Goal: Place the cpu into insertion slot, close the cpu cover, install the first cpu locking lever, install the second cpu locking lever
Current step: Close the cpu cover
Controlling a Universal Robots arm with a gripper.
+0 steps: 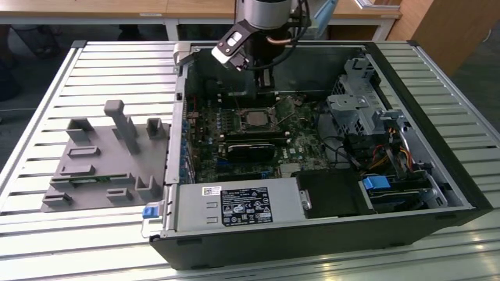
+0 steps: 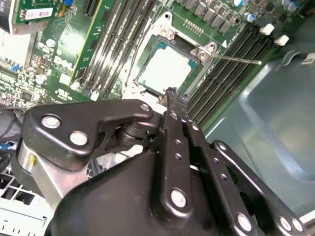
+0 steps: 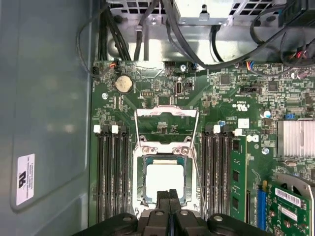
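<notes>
- gripper [image 3: 169, 194]: fingers are pressing together, clenched on nothing, hovering just over one edge of the cpu [image 3: 165, 179].
- cpu: pale square, is lying seated in the insertion slot [image 3: 141, 172].
- cpu cover [image 3: 166, 112]: silvery frame is standing swung open beyond the slot, leaving the chip bare.
- thin metal lever [image 2: 236, 60]: is sticking out free beside the slot.
- computer case [image 1: 437, 193]: is lying open on a slatted table [image 1: 47, 228].

Reaches steeply down with arm [image 1: 264, 13] overhead, gripper [image 3: 169, 195] pointing downward, fingers [image 2: 175, 142] pressed tightly together, tips meeting.
</notes>
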